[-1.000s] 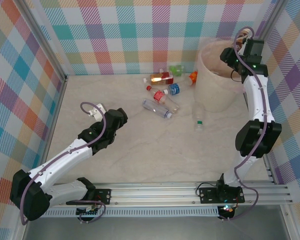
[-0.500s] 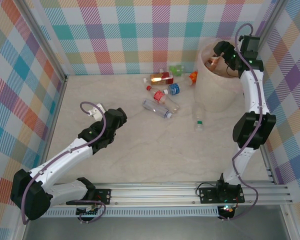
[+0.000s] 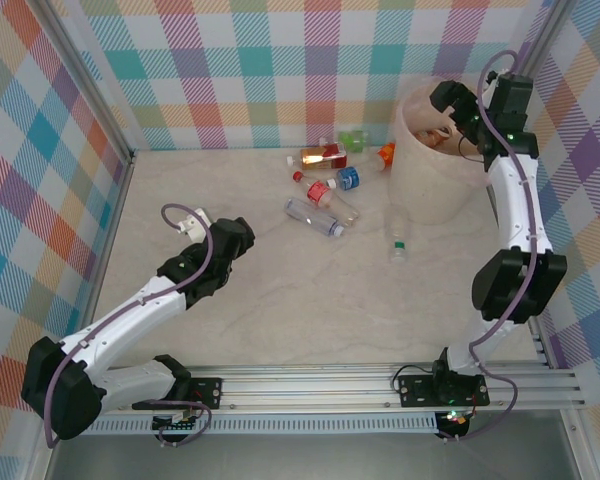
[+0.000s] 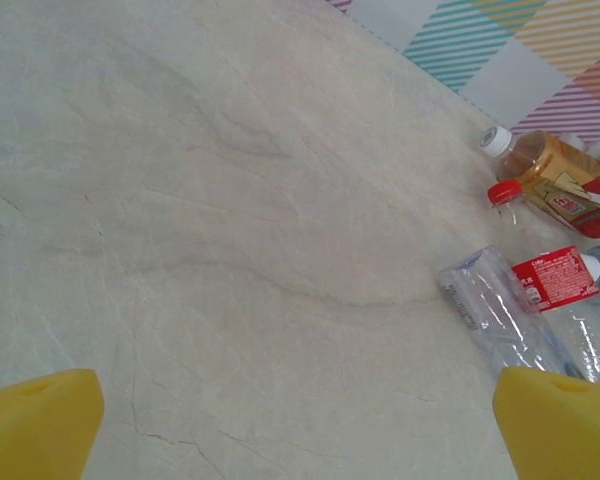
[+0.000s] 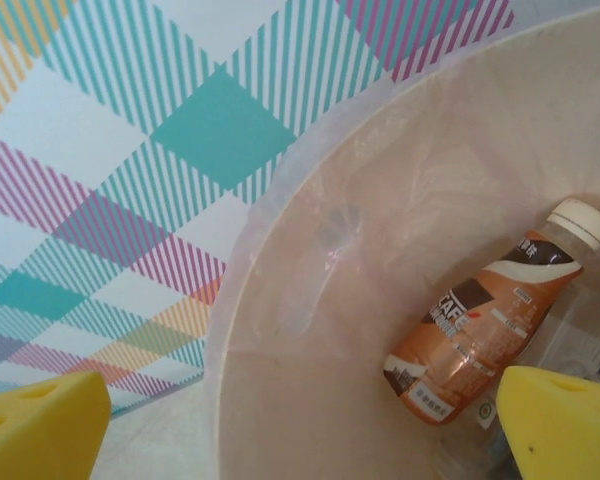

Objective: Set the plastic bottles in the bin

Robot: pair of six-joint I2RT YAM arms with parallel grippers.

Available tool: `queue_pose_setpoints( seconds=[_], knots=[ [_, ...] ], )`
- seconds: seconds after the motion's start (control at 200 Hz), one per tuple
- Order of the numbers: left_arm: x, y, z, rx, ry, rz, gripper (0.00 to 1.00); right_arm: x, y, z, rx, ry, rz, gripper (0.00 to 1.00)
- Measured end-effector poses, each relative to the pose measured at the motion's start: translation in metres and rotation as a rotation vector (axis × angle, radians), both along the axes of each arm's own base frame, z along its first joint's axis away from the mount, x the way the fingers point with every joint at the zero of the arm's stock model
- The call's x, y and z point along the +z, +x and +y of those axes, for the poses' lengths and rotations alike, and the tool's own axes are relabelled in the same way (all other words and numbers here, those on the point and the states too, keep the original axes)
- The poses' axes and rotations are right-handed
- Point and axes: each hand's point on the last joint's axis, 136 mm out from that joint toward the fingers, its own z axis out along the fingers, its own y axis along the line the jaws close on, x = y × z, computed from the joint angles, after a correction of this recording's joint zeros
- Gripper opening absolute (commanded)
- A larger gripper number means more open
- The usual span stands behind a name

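Several plastic bottles lie at the back of the table: a tea-coloured one (image 3: 320,155), a green one (image 3: 352,140), an orange-capped one (image 3: 383,155), a blue-capped one (image 3: 348,178), a red-label one (image 3: 325,192), a clear one (image 3: 315,215) and a green-capped one (image 3: 398,238). My right gripper (image 3: 448,103) hangs open over the cream-pink bin (image 3: 420,175). Between its yellow fingertips (image 5: 565,420), down in the bin (image 5: 310,400), lies a brown coffee bottle (image 5: 485,320). My left gripper (image 3: 238,235) is open and empty above bare table, left of the clear bottle (image 4: 495,315) and the red-label bottle (image 4: 552,282).
Checked walls close the table at the back and both sides. The bin stands in the back right corner, against the right wall. An aluminium rail (image 3: 310,385) carrying both arm bases runs along the near edge. Bare marble-pattern tabletop (image 3: 280,300) spreads between the arms.
My right gripper has stayed over the bin's opening, rising slightly. The left arm and the bottles on the table have not moved.
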Motion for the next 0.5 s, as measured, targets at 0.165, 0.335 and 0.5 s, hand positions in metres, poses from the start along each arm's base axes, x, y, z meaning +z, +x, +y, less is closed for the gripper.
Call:
queue_pose_setpoints(
  seconds=[0.165,0.335,0.5],
  knots=[
    [-0.011,0.002,-0.004,-0.013,0.007,0.034,1.0,-0.002,-0.02,0.007,0.028,0.011,-0.002,1.0],
    [-0.028,0.005,-0.012,-0.033,0.017,0.088,1.0,-0.002,-0.047,0.018,0.07,0.025,-0.016,1.0],
    [-0.035,0.01,-0.019,-0.05,0.01,0.118,1.0,0.009,-0.079,0.028,0.107,0.03,-0.064,1.0]
  ],
)
